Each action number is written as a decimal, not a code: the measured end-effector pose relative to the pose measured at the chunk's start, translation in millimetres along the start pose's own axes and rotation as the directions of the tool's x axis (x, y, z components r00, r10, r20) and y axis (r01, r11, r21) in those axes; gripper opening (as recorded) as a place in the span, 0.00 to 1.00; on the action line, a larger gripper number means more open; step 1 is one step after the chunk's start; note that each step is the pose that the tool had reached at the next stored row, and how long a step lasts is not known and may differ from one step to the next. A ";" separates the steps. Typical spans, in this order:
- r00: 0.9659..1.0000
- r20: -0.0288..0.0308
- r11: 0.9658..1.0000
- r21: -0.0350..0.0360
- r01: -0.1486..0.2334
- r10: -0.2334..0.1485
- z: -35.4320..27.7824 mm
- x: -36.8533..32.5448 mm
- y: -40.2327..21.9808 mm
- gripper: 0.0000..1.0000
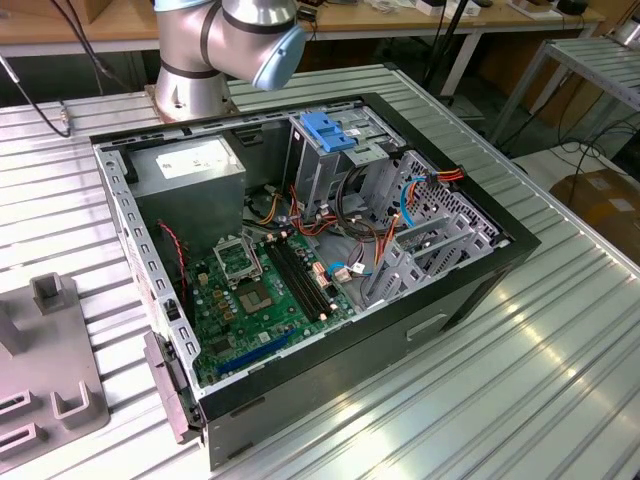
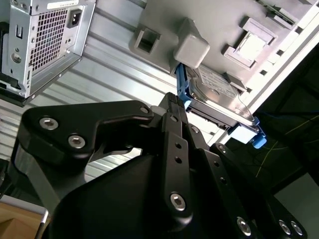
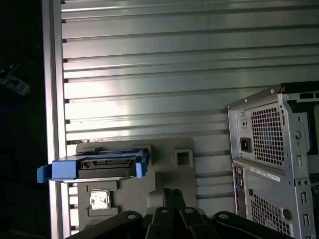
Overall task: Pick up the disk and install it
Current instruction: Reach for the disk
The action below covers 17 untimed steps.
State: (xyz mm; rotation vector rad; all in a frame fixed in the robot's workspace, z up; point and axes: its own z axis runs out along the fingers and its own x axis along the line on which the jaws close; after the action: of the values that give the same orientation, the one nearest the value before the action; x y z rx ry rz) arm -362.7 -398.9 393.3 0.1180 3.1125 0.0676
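we see the open computer case [image 1: 330, 365] lying on its side, its motherboard [image 1: 260, 290] bared, a grey power supply [image 1: 190, 170] in the far corner and a blue latch [image 1: 335, 130] on top of the tall drive cage [image 1: 320, 170]. orange and red cables [image 1: 300, 218] run loose between cage and board, across the middle of the case. on the exterior view's left a grey fixture [image 1: 60, 395] with raised posts sits apart from the case. in both wrist views the disk [image 3: 107, 163] [image 2: 217, 89] rests on that fixture, blue rails along its sides, one end reaching toward the table's edge, well apart from the case. everything stands on a slatted aluminium table [image 1: 500, 400]. behind it run a wooden workbench [image 1: 400, 20] and hanging leads, with a cardboard box [image 1: 600, 200] on the floor at the exterior view's right. the arm [image 1: 225, 40] rises from the table behind the case, its silver joint with a blue cap turned over the case's rear. the gripper [image 3: 173, 193] points at the fixture plate near the disk, its fingers drawn together with nothing between them and not closed on the disk.
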 end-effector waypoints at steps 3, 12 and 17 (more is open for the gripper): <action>1.000 0.000 1.000 0.000 0.000 0.000 -0.2 6.7 -0.5 0.10; 1.000 0.000 1.000 0.000 0.000 0.000 -0.7 27.3 -2.1 0.10; 1.000 0.000 1.000 0.000 0.000 0.000 -1.1 37.7 -2.9 0.10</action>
State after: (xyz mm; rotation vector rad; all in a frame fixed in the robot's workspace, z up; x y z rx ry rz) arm -400.5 -398.9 393.3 0.1180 3.1125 0.0676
